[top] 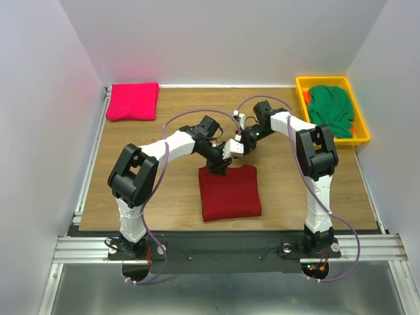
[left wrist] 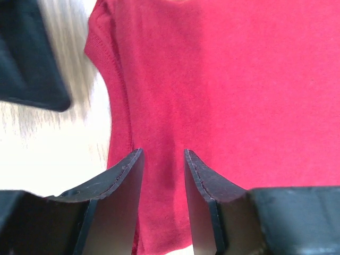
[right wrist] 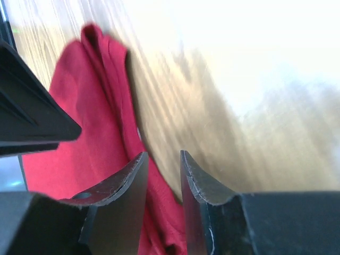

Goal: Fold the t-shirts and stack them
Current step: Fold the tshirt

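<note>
Three tees out: maroon shirt (top: 230,192) lies folded on the bench (top: 170,190), left tool (left wrist: 163,155) and right tool (right wrist: 163,154) both at its far edge, jaws apart, nothing clamped. Pink shirt (top: 133,101) sits folded well off to its far left, green shirt (top: 331,108) is crumpled in the yellow bin (top: 363,125) off to its far right.

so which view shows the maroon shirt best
The top external view: the maroon shirt lies there whole, a folded rectangle on the table. The left wrist view shows only a close patch of the shirt with a stitched edge; the right wrist view shows a blurred part along one edge.
</note>
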Controlling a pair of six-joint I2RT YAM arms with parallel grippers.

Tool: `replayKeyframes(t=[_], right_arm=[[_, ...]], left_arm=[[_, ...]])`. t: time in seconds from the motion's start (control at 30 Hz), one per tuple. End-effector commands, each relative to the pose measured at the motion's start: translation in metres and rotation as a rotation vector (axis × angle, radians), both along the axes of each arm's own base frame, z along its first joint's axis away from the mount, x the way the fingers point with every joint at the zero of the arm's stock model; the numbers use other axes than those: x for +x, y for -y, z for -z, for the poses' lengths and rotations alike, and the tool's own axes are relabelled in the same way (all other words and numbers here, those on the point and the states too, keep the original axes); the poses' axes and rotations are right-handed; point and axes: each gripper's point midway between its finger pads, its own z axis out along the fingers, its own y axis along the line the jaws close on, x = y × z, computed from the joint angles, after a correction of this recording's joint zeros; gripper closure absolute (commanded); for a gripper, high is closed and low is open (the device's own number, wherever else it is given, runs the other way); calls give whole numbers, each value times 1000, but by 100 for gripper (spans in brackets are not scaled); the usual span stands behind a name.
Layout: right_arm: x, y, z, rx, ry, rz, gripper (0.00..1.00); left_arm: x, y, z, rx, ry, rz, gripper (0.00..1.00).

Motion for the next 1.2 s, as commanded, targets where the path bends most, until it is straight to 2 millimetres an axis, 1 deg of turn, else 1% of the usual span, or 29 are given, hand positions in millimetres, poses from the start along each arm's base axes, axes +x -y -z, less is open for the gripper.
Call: replayKeyframes(t=[0.0, 0.03, 0.07, 0.13, 0.27, 0.4, 0.5, 0.53, 0.6, 0.63, 0.7, 0.73, 0.83, 0.93, 1.03, 1.17], right_arm=[[22, -14, -14, 51, 40, 5, 64], [22, -15, -15, 55, 29, 12, 64], [21, -18, -17, 68, 19, 9, 64], [16, -21, -19, 77, -6, 10, 66], [2, -26, -26, 110, -50, 0, 69], [-4, -27, -28, 124, -86, 4, 70], [-6, -28, -30, 136, -100, 4, 71], [-7, -29, -32, 142, -106, 3, 72], [-9, -31, -35, 160, -118, -3, 73], [-10, -33, -37, 168, -119, -8, 74], [-14, -36, -39, 179, -131, -17, 75], [-18, -37, -37, 186, -149, -21, 75], [-28, -39, -32, 190, -180, -35, 75], [-39, -39, -20, 175, -200, -52, 75], [-45, -39, -5, 153, -210, -65, 75], [-48, -36, 14, 121, -219, -73, 75]], left_arm=[[17, 10, -7, -19, 35, -15, 52], [19, 11, -6, -17, 38, -14, 52], [19, 11, 1, -5, 25, -13, 52], [21, 13, 3, -7, 27, -4, 52], [13, 15, 8, -7, 1, 30, 55], [3, 14, 15, 8, -27, 62, 57], [1, 14, 15, 10, -26, 71, 72], [2, 14, 9, 0, -12, 72, 81], [2, 16, 0, -18, 3, 77, 90], [3, 17, -11, -38, 28, 79, 92], [2, 18, -20, -48, 50, 82, 97], [2, 19, -28, -57, 70, 83, 100], [0, 19, -42, -73, 81, 76, 100], [1, 21, -51, -81, 92, 74, 100], [3, 21, -56, -82, 98, 70, 100], [4, 20, -57, -75, 106, 72, 100]])
